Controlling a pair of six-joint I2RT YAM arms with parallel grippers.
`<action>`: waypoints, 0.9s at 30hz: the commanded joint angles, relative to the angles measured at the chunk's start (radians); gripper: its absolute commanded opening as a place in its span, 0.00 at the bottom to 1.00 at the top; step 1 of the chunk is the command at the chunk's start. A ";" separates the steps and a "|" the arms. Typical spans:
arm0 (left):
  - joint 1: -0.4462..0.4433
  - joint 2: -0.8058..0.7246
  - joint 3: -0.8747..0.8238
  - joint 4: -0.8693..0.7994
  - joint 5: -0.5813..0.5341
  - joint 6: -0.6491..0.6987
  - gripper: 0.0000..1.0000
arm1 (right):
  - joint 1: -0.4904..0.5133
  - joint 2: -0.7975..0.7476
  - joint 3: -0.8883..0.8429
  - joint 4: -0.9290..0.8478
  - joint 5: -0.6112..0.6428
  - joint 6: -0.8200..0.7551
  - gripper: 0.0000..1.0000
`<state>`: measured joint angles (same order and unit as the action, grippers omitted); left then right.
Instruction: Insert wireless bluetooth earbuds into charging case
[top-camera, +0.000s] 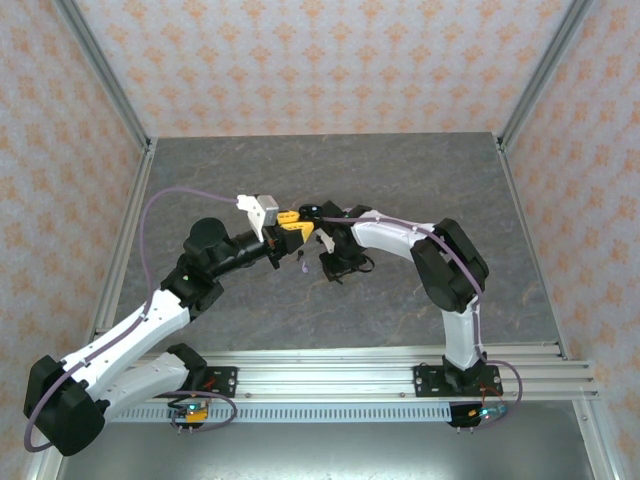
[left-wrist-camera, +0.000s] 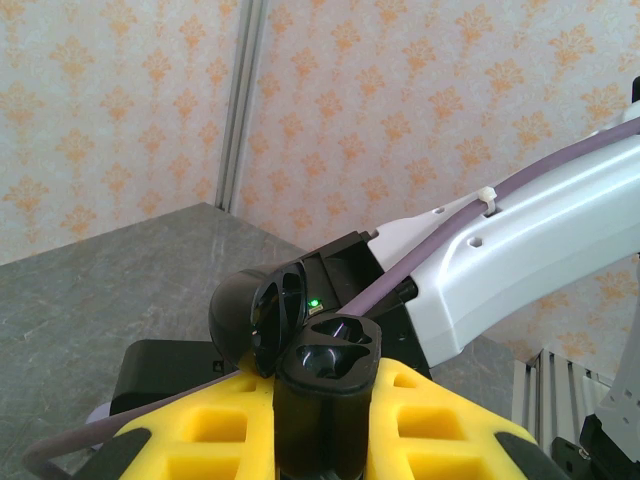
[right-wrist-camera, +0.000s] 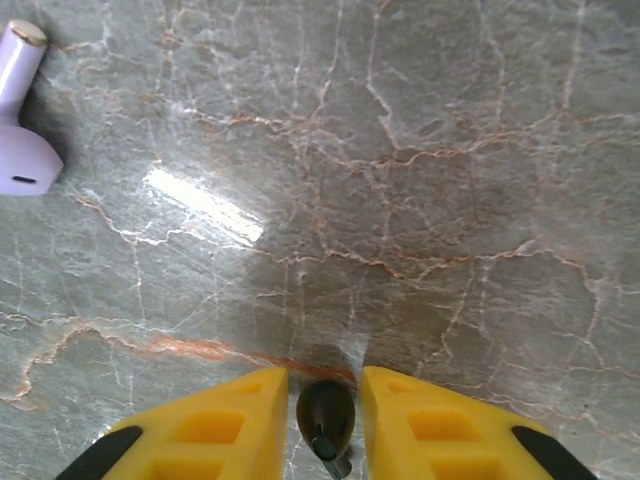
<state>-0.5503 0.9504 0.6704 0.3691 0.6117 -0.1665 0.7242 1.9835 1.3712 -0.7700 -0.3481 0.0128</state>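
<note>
Yellow fingers (left-wrist-camera: 200, 435) of L gripper (left-wrist-camera: 322, 420) sit right under the left wrist cam, clamped on a black charging case (left-wrist-camera: 322, 400). Case body stands upright btwn them, its top poking above the fingertips. Lid (left-wrist-camera: 250, 315) is flipped open, hanging off the case's left side in that view, hollow facing right. Two moulded sockets show in the case top, all glossy black, so can't tell if anything sits in them. Small green light (left-wrist-camera: 314, 303) glows on the black block just behind the case. From that block the white shell of R arm (left-wrist-camera: 540, 250) runs up to the right w/ a purple cable (left-wrist-camera: 560, 165) zip-tied along it. Case is held up off the table (left-wrist-camera: 100, 270), not resting on it.

Right wrist cam: R gripper (right-wrist-camera: 325, 405) points down at the grey marbled table w/ a black earbud (right-wrist-camera: 325, 412) btwn its two yellow fingertips. Fingers stand narrow, v. close on both sides of the bud, w/ thin slivers of gap showing. Can't tell if they actually pinch it. Lilac earbud (right-wrist-camera: 25, 120) lies on the table well apart, top-left corner of that view, stem pointing up-frame w/ a gold tip at its end.

Top cam: both arms reach to mid-table, L gripper's yellow fingers just left of R arm's wrist, nearly meeting.
</note>
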 joint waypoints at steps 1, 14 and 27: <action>-0.008 -0.021 0.016 0.003 -0.015 0.007 0.14 | 0.004 0.020 -0.006 -0.047 0.060 0.001 0.25; -0.009 0.012 0.047 -0.058 -0.025 0.024 0.14 | -0.047 -0.047 -0.073 0.043 0.050 0.146 0.18; -0.010 0.055 0.034 -0.045 -0.110 0.007 0.14 | -0.236 -0.226 -0.245 0.264 -0.212 0.269 0.17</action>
<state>-0.5503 0.9966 0.6891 0.3012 0.5518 -0.1562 0.5137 1.8221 1.1599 -0.5842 -0.4824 0.2306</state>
